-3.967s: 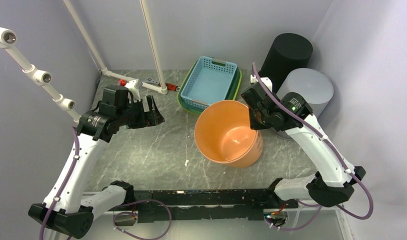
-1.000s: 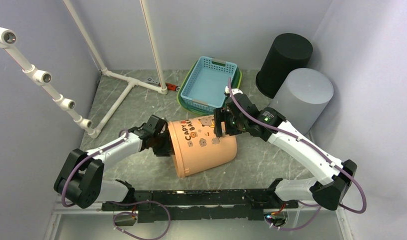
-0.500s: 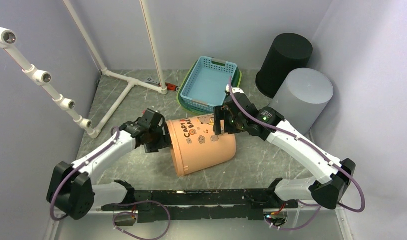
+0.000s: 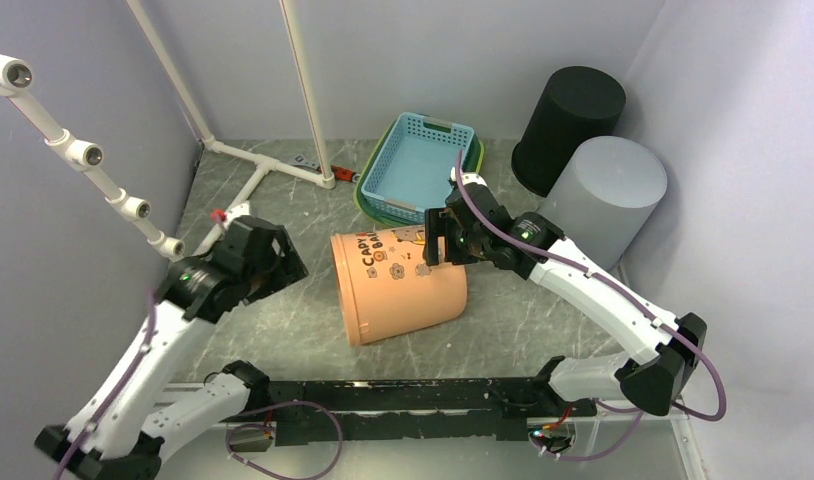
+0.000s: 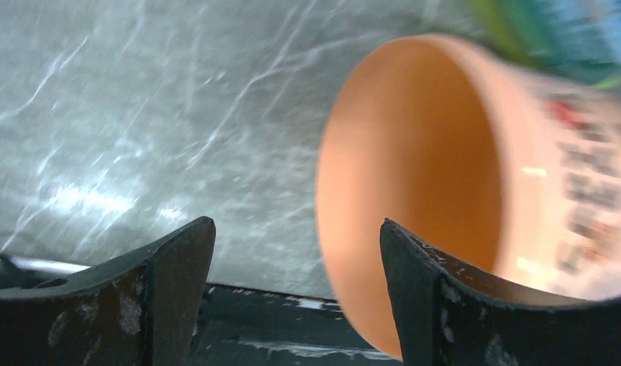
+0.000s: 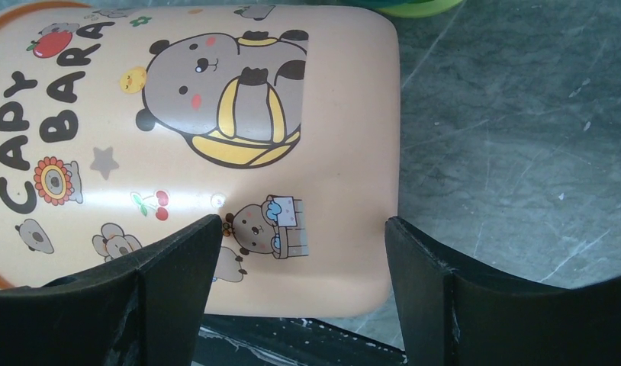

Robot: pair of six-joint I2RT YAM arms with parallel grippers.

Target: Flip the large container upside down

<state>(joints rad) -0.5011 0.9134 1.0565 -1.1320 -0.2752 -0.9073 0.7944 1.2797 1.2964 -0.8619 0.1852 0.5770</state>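
The large container (image 4: pixel 398 285) is an orange bucket with cartoon prints. It lies on its side mid-table, mouth facing left and base facing right. The left wrist view looks into its open mouth (image 5: pixel 414 175). My left gripper (image 4: pixel 286 262) hangs open a short way left of the rim, holding nothing; its jaws (image 5: pixel 296 229) stand wide apart. My right gripper (image 4: pixel 438 245) is open over the container's upper side near the base. The right wrist view shows the printed wall (image 6: pixel 216 114) behind my spread gripper (image 6: pixel 301 225); whether it touches the wall I cannot tell.
A blue basket (image 4: pixel 418 165) nested in a green one sits behind the container. A black cylinder (image 4: pixel 568 115) and a grey cylinder (image 4: pixel 613 190) stand at the back right. A white pipe frame (image 4: pixel 253 185) runs along the back left. The black rail (image 4: pixel 403 395) borders the near edge.
My right gripper let go of the container's rim and opened wide; my left gripper drew back to the left. The container has been tipped over onto its side. The right arm has moved down and to the left.
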